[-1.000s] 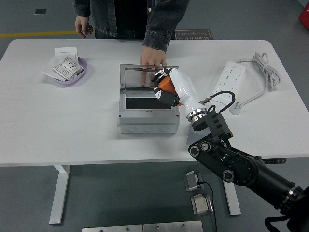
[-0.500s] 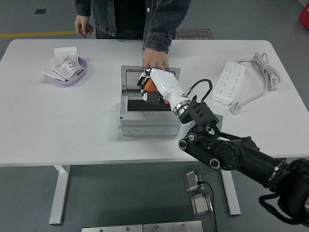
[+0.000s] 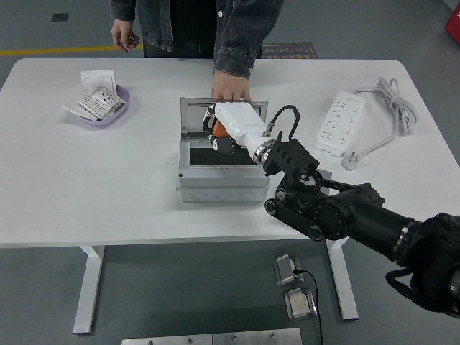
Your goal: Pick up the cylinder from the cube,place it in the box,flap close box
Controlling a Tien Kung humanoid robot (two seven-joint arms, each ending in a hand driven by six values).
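Just one view here, the head cam. It sits high on the robot's side of the white table (image 3: 108, 180) and looks forward and down across it. The table's near edge runs low in the shot with floor below it, and the far edge sits up top, where a person (image 3: 194, 25) stands cropped at the chest. Mid-range framing, most of the tabletop fits. No second view to overlap with.

Bright, even overhead light, no hard glare on the white rectangular table (image 3: 86, 187). Soft shadows only: a faint one under the grey open-lidded plastic box (image 3: 219, 188) at its front wall, and darker floor below the table. Focus sharp across the table (edges slightly softer); little visible distortion, no motion blur.
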